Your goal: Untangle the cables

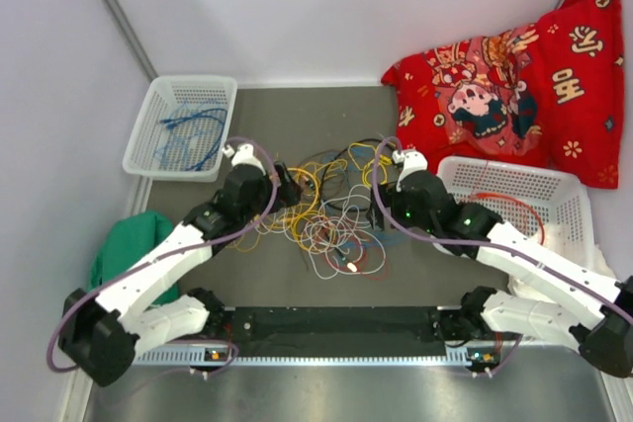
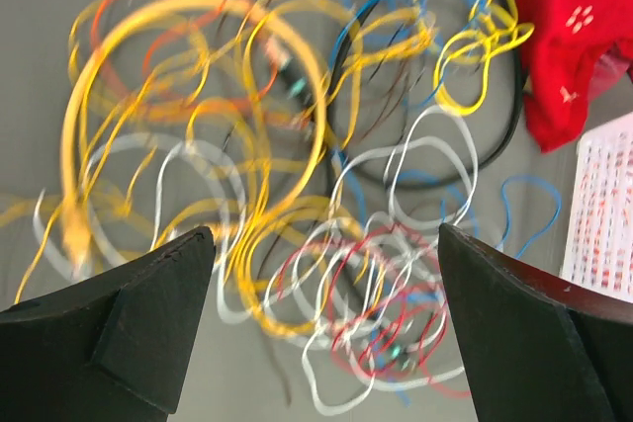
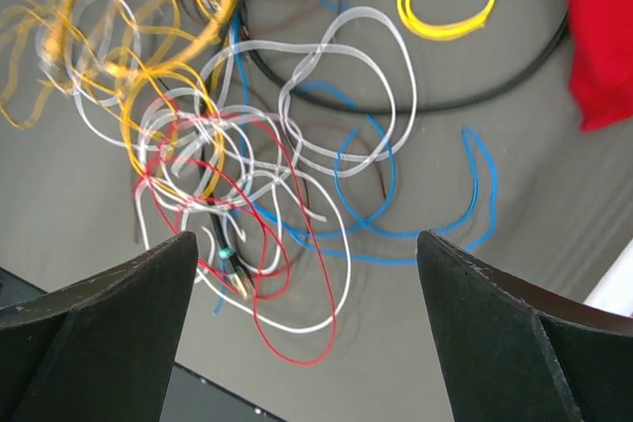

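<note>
The cables (image 1: pixel 326 210) lie as a tangle of yellow, orange, red, blue, white and black loops on the grey table between my two arms. My left gripper (image 1: pixel 287 188) is at the tangle's left edge. In the left wrist view the left gripper (image 2: pixel 321 274) is open over blurred yellow (image 2: pixel 321 116), white and red loops, holding nothing. My right gripper (image 1: pixel 391 210) is at the tangle's right edge. In the right wrist view the right gripper (image 3: pixel 302 254) is open above red (image 3: pixel 297 358), white and blue (image 3: pixel 485 165) loops and a small plug end (image 3: pixel 229 269).
A white basket (image 1: pixel 173 173) at the back left holds a blue cable (image 1: pixel 193 130). A second white basket (image 1: pixel 495 163) on the right holds a red cable (image 1: pixel 519 207). A red printed cushion (image 1: pixel 514 76) lies at the back right, a green cloth (image 1: pixel 124 244) at the left, and a black rail (image 1: pixel 336 328) along the front.
</note>
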Controlling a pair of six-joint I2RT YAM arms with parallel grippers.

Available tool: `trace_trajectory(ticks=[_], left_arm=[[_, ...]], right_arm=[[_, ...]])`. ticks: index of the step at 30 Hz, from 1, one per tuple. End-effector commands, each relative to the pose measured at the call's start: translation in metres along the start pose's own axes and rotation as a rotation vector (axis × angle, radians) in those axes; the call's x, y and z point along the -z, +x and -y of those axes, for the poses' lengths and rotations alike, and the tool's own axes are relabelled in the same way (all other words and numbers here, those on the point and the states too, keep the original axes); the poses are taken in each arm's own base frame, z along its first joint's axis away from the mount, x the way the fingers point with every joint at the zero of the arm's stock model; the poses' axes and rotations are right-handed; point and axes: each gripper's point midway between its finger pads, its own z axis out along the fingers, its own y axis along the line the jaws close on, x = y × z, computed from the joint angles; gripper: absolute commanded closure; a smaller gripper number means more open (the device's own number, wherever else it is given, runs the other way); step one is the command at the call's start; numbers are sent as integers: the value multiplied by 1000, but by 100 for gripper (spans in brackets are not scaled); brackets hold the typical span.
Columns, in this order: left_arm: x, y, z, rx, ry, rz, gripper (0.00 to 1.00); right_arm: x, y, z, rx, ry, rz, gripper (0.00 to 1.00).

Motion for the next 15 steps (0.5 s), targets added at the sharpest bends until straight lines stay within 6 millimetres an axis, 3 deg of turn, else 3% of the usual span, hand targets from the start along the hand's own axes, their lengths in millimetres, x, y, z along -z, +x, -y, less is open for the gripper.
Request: trace_trajectory(ticks=[1,6,15], left_arm=[[28,11,-7,79,44,52,1],[42,24,-12,71,35,33,1],[52,17,-4,39,60,35,1]], right_arm=[[-11,4,5,-58,25,17,10],[-24,20,41,-63,249,-34,10],[-55,15,60,-24,450,-102,10]])
